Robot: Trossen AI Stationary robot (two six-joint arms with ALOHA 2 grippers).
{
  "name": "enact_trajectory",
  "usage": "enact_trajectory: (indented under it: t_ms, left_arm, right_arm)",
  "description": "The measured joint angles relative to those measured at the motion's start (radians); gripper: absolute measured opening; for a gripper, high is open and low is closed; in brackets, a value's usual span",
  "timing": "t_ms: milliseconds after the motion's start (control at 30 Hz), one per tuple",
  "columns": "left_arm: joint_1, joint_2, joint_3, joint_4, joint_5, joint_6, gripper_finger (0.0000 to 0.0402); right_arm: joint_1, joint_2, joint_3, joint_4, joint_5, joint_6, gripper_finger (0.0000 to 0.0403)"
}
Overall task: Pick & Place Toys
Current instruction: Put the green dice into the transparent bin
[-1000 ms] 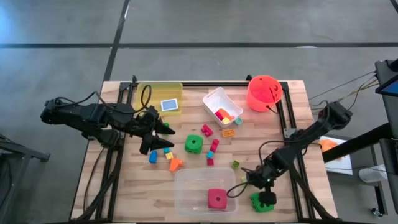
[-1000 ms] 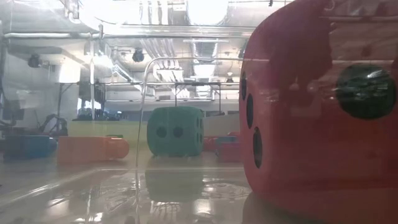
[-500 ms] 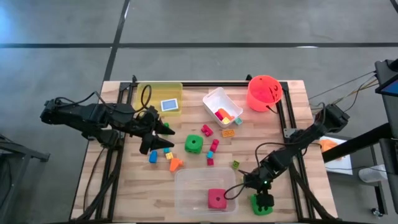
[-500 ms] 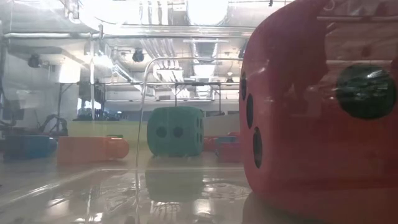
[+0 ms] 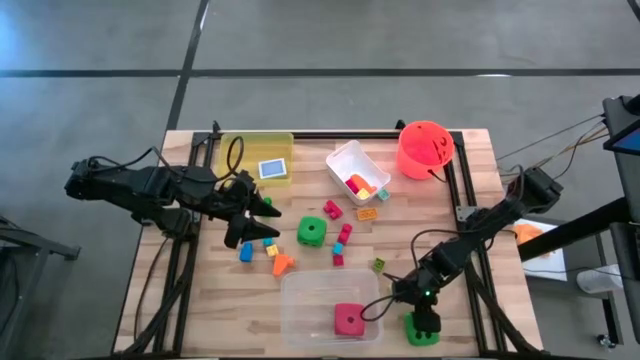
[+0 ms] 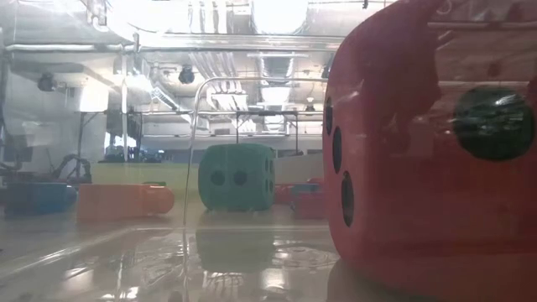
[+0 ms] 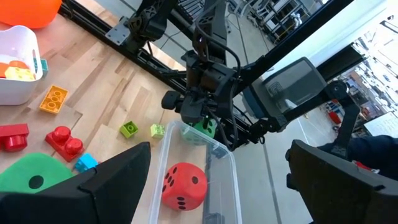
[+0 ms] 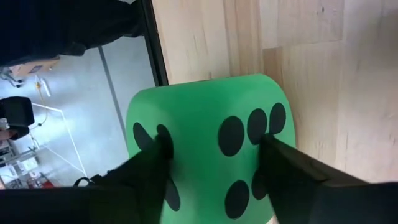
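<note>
Lower now than a second ago, the right gripper (image 5: 424, 322) straddles the soft green dotted die (image 8: 208, 149) at the wooden table's (image 5: 200, 300) near right corner, fingers (image 8: 292, 171) pressing opposite faces. Left gripper (image 5: 268, 225) waits spread open, farther off.

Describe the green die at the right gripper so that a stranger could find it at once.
Start at the clear tub on the table's near edge; the green die sits just right of it, at the corner, with the right gripper straddling it. The other green die stands mid-table, away from both grippers.
</note>
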Motion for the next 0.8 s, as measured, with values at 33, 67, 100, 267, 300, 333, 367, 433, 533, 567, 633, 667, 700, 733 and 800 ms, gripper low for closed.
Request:
enact_trajectory:
  t_ms: [33, 67, 100, 267, 300, 333, 367, 433, 533, 567, 633, 667, 700, 733, 800]
  left_arm:
    - [0.0, 0.0, 0.0, 0.0, 0.0, 0.0, 0.0369]
    - [0.0, 0.0, 0.0, 0.0, 0.0, 0.0, 0.0369]
    - [0.0, 0.0, 0.0, 0.0, 0.0, 0.0, 0.0369]
    - [0.0, 0.0, 0.0, 0.0, 0.0, 0.001, 0.0369]
    - [0.0, 0.0, 0.0, 0.0, 0.0, 0.001, 0.0369]
    - [0.0, 0.0, 0.0, 0.0, 0.0, 0.002, 0.0369]
    - [0.0, 0.0, 0.0, 0.0, 0.0, 0.003, 0.0369]
    - [0.0, 0.0, 0.0, 0.0, 0.0, 0.003, 0.0369]
    - [0.0, 0.0, 0.0, 0.0, 0.0, 0.003, 0.0369]
    - [0.0, 0.0, 0.0, 0.0, 0.0, 0.003, 0.0369]
    - [0.0, 0.0, 0.0, 0.0, 0.0, 0.003, 0.0369]
    - [0.0, 0.0, 0.0, 0.0, 0.0, 0.003, 0.0369]
    - [0.0, 0.0, 0.0, 0.0, 0.0, 0.003, 0.0369]
    - [0.0, 0.0, 0.0, 0.0, 0.0, 0.003, 0.0369]
    - [0.0, 0.0, 0.0, 0.0, 0.0, 0.003, 0.0369]
  right_arm:
    - [0.0, 0.0, 0.0, -0.001, 0.0, 0.0, 0.0184]
    - [0.0, 0.0, 0.0, -0.004, 0.002, 0.0, 0.0174]
    - [0.0, 0.0, 0.0, -0.007, 0.002, 0.004, 0.0166]
    - [0.001, -0.001, 0.001, -0.045, 0.002, 0.032, 0.0154]
    - [0.001, -0.002, 0.001, -0.048, 0.002, 0.041, 0.0154]
    - [0.001, -0.002, 0.001, -0.049, 0.002, 0.048, 0.0152]
    - [0.001, -0.003, 0.001, -0.049, 0.003, 0.049, 0.0149]
    - [0.001, -0.005, 0.0, -0.047, 0.006, 0.052, 0.0146]
    - [0.001, -0.007, 0.006, -0.049, 0.013, 0.058, 0.0146]
    - [0.002, -0.007, 0.012, -0.053, 0.016, 0.057, 0.0146]
    - [0.002, -0.011, 0.024, -0.058, 0.026, 0.056, 0.0146]
    - [0.003, -0.015, 0.031, -0.064, 0.038, 0.056, 0.0145]
    - [0.003, -0.017, 0.039, -0.067, 0.048, 0.056, 0.0141]
    - [0.003, -0.025, 0.046, -0.074, 0.063, 0.055, 0.0136]
    - [0.003, -0.033, 0.06, -0.09, 0.087, 0.055, 0.0126]
